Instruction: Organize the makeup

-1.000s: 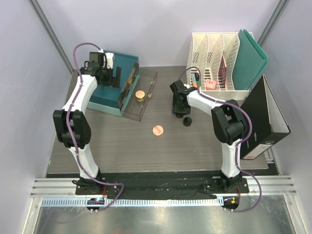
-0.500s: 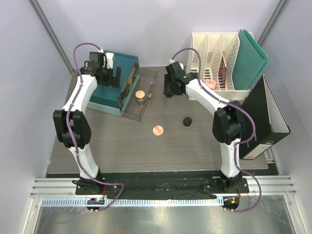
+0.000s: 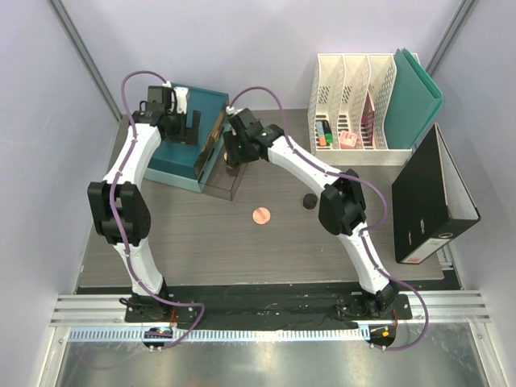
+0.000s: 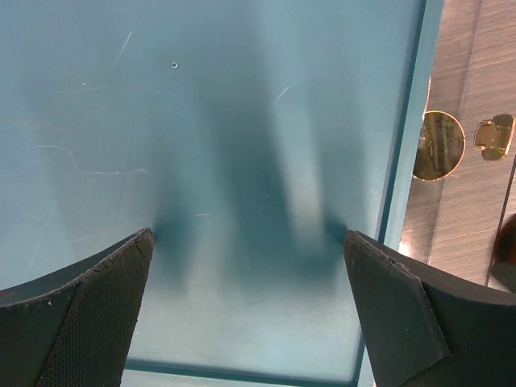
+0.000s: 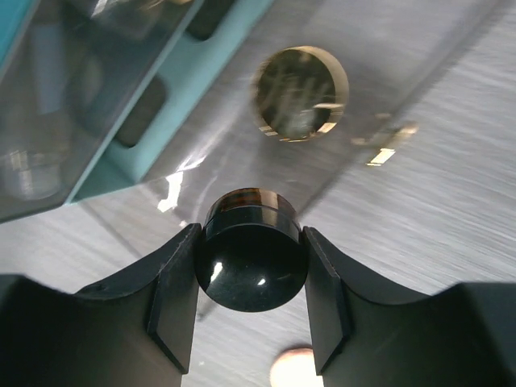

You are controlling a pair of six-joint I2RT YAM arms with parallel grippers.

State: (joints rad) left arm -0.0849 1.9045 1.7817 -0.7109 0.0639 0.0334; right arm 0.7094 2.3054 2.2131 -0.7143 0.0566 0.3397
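Note:
My right gripper is shut on a small black jar with an amber band and holds it above the clear tray beside the teal case. A round tan jar lies in the tray just beyond the held jar; in the top view my gripper hides it. A round pink compact and another small black jar lie on the table. My left gripper is open and empty over the teal case lid. Some bottles show blurred behind clear plastic.
White file holders with markers and a pink thing stand at the back right, with teal folders beside them. A black binder lies at the right edge. My right arm stretches across the middle of the table.
My right gripper, shut on the black jar, has swung left from the middle right of the table to above the clear tray. The left arm has not moved.

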